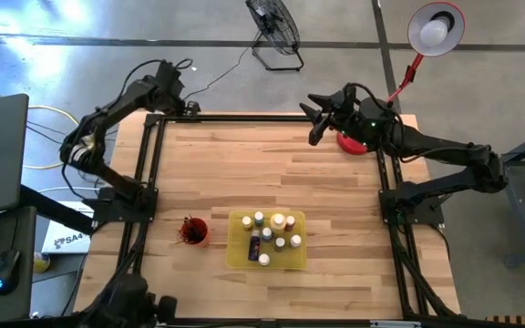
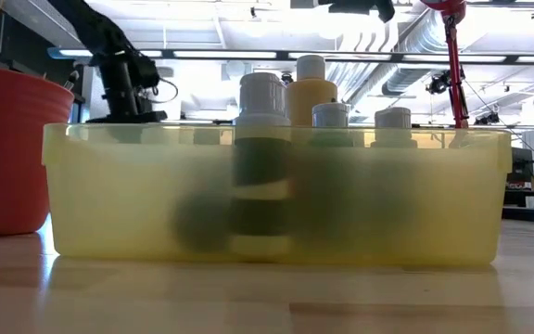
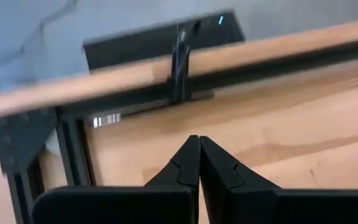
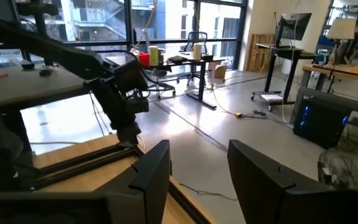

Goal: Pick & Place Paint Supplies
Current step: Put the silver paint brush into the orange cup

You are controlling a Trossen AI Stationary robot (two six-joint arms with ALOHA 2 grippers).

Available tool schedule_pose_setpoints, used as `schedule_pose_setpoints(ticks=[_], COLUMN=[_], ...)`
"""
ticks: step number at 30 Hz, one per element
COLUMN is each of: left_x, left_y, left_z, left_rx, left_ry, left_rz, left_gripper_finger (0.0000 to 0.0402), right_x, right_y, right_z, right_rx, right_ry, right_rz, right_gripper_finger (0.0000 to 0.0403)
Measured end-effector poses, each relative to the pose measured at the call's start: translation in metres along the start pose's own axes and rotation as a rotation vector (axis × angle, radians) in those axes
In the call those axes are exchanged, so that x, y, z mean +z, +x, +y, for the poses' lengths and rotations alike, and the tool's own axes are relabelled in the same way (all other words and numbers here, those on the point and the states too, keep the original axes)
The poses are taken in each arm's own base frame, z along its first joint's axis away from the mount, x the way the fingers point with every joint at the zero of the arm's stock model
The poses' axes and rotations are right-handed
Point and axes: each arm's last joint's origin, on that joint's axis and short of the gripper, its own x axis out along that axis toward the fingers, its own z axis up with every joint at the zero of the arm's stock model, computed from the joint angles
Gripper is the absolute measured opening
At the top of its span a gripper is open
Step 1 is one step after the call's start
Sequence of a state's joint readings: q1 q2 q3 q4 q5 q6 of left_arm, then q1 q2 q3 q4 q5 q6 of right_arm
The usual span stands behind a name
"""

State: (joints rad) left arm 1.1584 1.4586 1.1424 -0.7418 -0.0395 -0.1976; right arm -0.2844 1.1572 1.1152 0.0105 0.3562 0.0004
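Observation:
Several small paint bottles [image 1: 272,235] with pale caps stand in a flat yellow tray [image 1: 237,253] near the table's front middle. In the low view the bottles [image 2: 262,102] rise above the tray's wall [image 2: 109,195]. To the tray's left a red cup [image 1: 192,231] holds thin dark brushes. My left gripper [image 1: 192,109] is shut and empty, tilted down over the table's far left corner [image 3: 199,142]. Near the far right edge my right gripper [image 1: 312,120] stands high, level and open, with nothing between its fingers [image 4: 199,149].
A black frame [image 1: 149,164] runs along the table's left, far and right sides. A red object [image 1: 354,142] lies under my right arm at the far right corner. A lamp [image 1: 436,25] on the table reaches out past the far edge, and a fan [image 1: 276,32] stands beyond it.

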Motion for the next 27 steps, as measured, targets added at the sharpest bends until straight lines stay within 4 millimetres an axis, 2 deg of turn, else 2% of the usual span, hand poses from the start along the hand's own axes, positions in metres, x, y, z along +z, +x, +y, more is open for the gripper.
schedule_pose_setpoints(ticks=[4,11,27], left_x=[0.001,-0.002,-0.005], left_y=[0.008,0.024,0.058], left_z=[-0.001,-0.005,-0.021], left_rx=[0.026,0.125,0.402], left_ry=[-0.054,-0.180,-0.194], left_rz=[0.095,0.147,0.093], left_gripper_finger=[0.0000,0.0000,0.0000], right_x=[0.000,0.000,0.000], right_y=[0.000,0.000,0.000], right_z=[0.000,0.000,0.002], right_rx=[0.000,0.009,0.053], right_ry=[-0.003,0.004,-0.005], right_rz=[0.000,-0.001,-0.001], right_gripper_finger=[0.0153,0.0153,0.0153])
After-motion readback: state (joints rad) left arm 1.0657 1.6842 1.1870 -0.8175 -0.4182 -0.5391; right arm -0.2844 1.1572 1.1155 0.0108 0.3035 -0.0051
